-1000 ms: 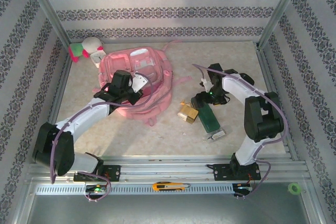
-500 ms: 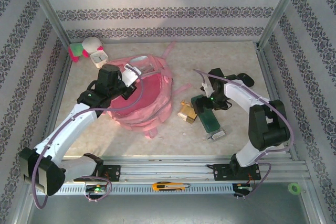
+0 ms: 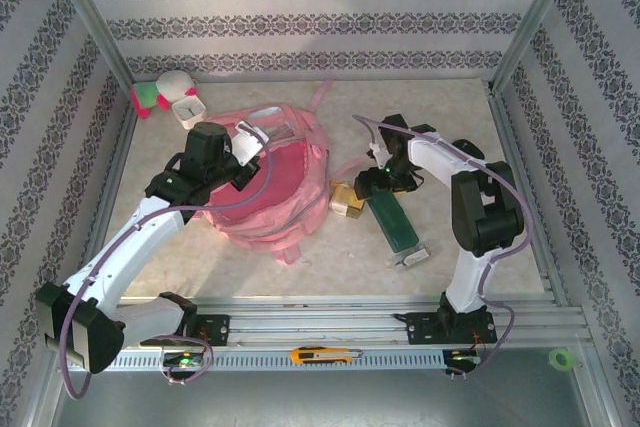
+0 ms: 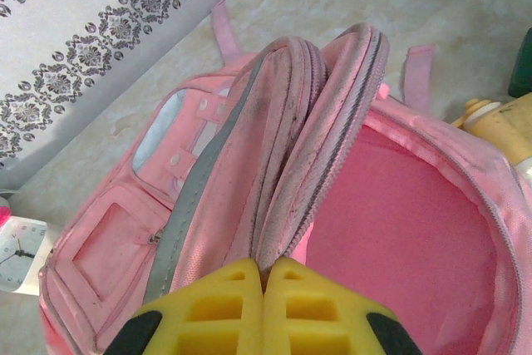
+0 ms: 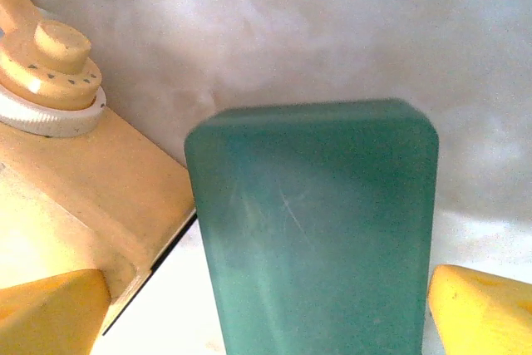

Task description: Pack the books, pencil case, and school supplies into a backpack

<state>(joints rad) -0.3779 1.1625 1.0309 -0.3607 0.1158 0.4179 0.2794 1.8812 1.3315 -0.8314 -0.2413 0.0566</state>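
Pinches the zip-edged rim of the backpack in the left gripper, pads pressed together on the fabric, with the open pink compartment just to its right. Straddles the end of the pencil case with the right gripper, jaws spread wide and clear of both sides, with a gold-tan box just left of it.

The soft pink fabric backpack gapes, its inside free. Just right of it, a shiny gold-tan box crowds the long dark green pencil case. The bench in front holds a yellow box cutter.
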